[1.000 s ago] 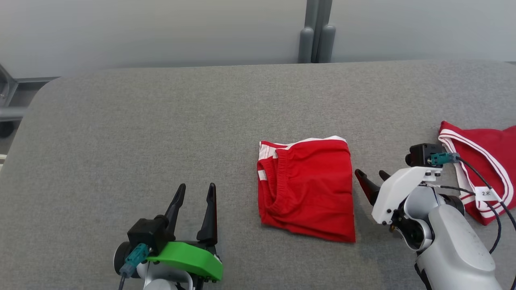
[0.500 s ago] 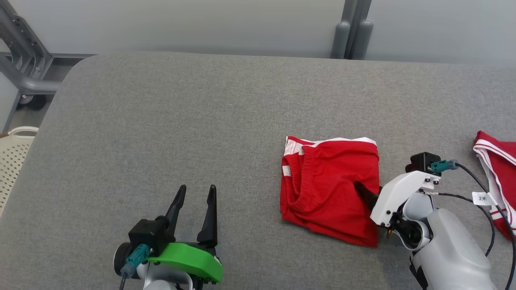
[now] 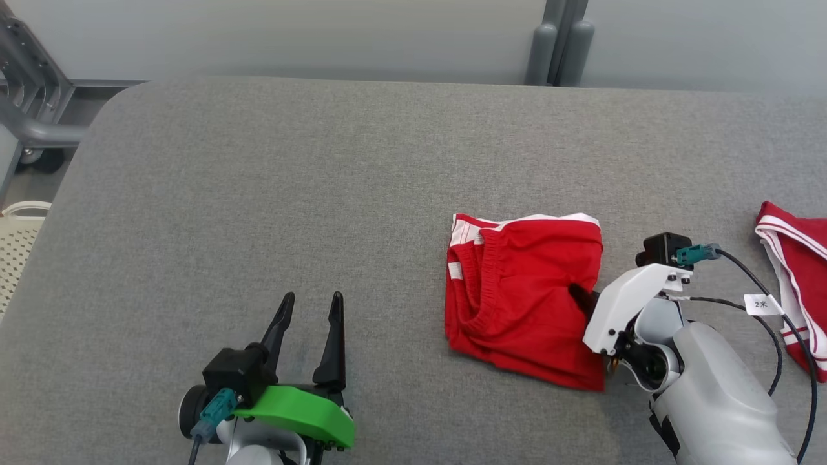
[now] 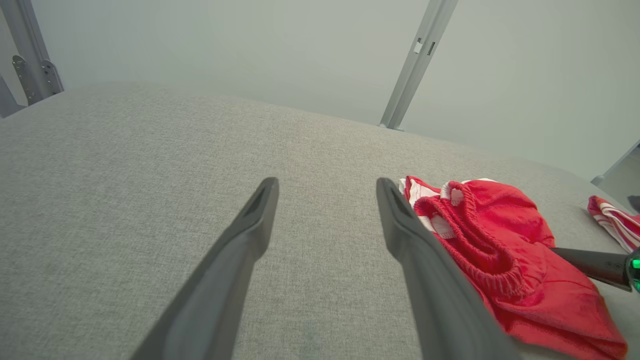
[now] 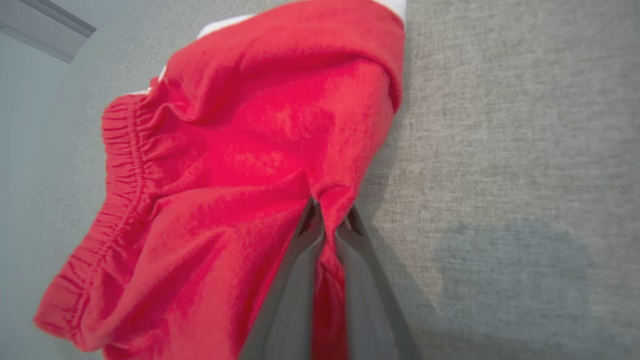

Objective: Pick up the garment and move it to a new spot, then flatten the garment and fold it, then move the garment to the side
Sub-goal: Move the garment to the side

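Two red garments with white stripes lie on the one grey padded table: the folded shorts right of centre, and a second red garment at the far right edge. There are two grippers, the left gripper under a green cover and the right gripper under a white cover. Each has two dark fingers, four in all. Two grey posts stand side by side beyond the table's far edge. One pale perforated basket sits at the left. One white tag hangs by the right arm.
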